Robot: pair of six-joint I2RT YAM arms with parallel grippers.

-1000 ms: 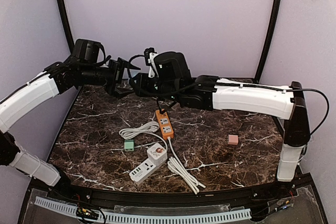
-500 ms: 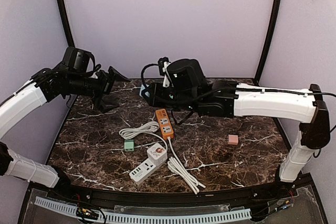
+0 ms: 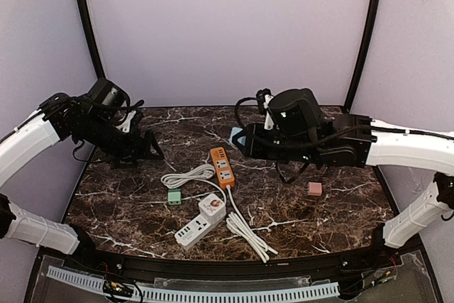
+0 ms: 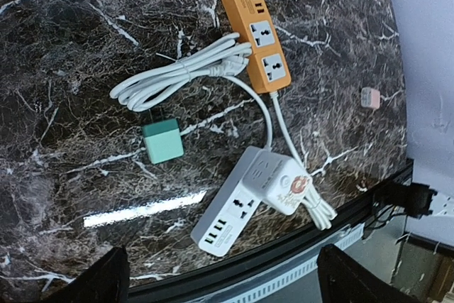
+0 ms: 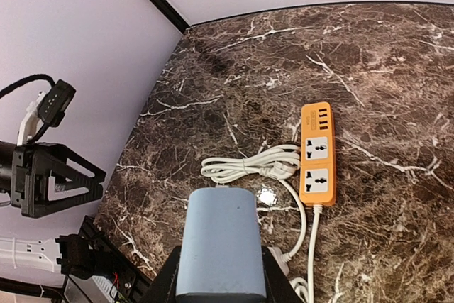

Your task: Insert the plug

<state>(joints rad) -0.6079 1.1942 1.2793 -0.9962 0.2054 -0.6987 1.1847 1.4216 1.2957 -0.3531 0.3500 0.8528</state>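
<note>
1. Now the right hand is clamped on the blue plug, up in the air above the desk
2. The left hand has its fingers wide apart, holding nothing
3. The orange power strip lies on the desk between both hands

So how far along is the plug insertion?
Done: the blue plug is off the table, clamped in the right pincer. In hand: it hangs in the air near the orange strip, whose two sockets are both empty. To do: lower, align, push in. The left pincer is open and holds nothing.
</note>
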